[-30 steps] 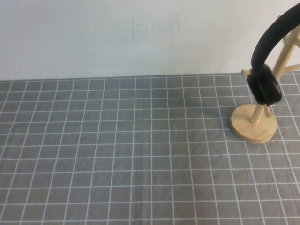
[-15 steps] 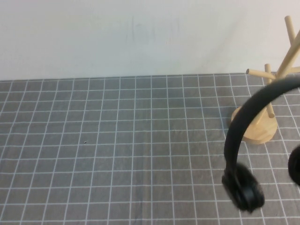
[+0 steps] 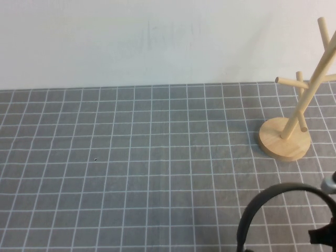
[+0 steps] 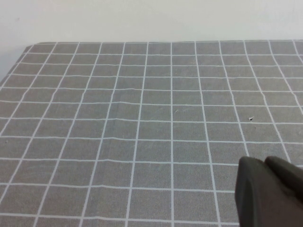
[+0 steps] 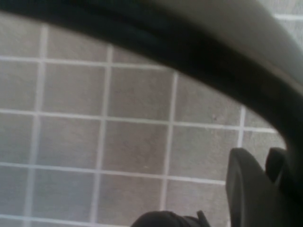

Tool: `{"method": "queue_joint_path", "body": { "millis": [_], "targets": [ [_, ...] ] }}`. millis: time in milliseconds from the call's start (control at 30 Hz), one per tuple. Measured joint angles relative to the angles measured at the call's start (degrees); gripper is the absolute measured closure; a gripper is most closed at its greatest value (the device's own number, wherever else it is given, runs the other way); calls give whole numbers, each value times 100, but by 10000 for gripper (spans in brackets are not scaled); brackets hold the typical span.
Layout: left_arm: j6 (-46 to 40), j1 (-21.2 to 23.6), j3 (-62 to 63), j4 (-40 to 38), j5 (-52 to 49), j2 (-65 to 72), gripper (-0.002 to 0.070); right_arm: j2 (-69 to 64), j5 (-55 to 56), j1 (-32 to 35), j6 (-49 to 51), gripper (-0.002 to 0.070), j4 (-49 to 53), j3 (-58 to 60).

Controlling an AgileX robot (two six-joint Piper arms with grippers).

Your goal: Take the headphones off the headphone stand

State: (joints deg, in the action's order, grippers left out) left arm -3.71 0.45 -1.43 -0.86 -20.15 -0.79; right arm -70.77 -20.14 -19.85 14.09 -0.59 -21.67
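The headphones (image 3: 262,207) hang off the headphone stand (image 3: 294,126), held by the right gripper (image 3: 325,233) at the tabletop's (image 3: 131,168) near right; its fingers clench the headband. The left gripper (image 4: 270,194) hovers over bare tabletop, and whether its fingers are parted cannot be told.

Table (image 3: 131,168) cloth grey with a white grid pattern. Headphone stand (image 3: 294,123) light natural wood. Headphones (image 3: 273,205) matte black. Wall (image 3: 131,42) plain off-white. Left pincer (image 4: 267,194) dark grey-black; right pincer (image 5: 258,189) black.
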Motion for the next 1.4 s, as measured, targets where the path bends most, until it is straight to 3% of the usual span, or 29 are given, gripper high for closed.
{"method": "queue_joint_path", "body": {
  "millis": [367,467,633,733,867,933,1000,1167,1200,1267,1400],
  "targets": [
    [0,0,0,0,0,0,679,-2069,367,0,387,618,718,-633],
    [0,0,0,0,0,0,679,-2202,325,0,400,505,756,-796],
    [0,0,0,0,0,0,679,-2106,-40,0,410,193,768,-1092],
    [0,0,0,0,0,0,679,-1816,-215,0,410,113,768,-1203],
    [0,0,0,0,0,0,679,-1193,-645,0,169,92,768,-1389],
    [0,0,0,0,0,0,679,-815,-1011,0,-175,119,768,-1567],
    [0,0,0,0,0,0,679,-415,-1503,0,-556,197,803,-1790],
    [0,0,0,0,0,0,679,660,-3054,0,-1106,547,989,-2489],
    [0,0,0,0,0,0,679,829,-3230,0,-1146,586,1005,-2583],
    [0,0,0,0,0,0,679,1269,-3545,0,-1198,640,1003,-2660],
    [0,0,0,0,0,0,679,2092,-3978,0,-1230,673,1036,-2670]
  ]
}}
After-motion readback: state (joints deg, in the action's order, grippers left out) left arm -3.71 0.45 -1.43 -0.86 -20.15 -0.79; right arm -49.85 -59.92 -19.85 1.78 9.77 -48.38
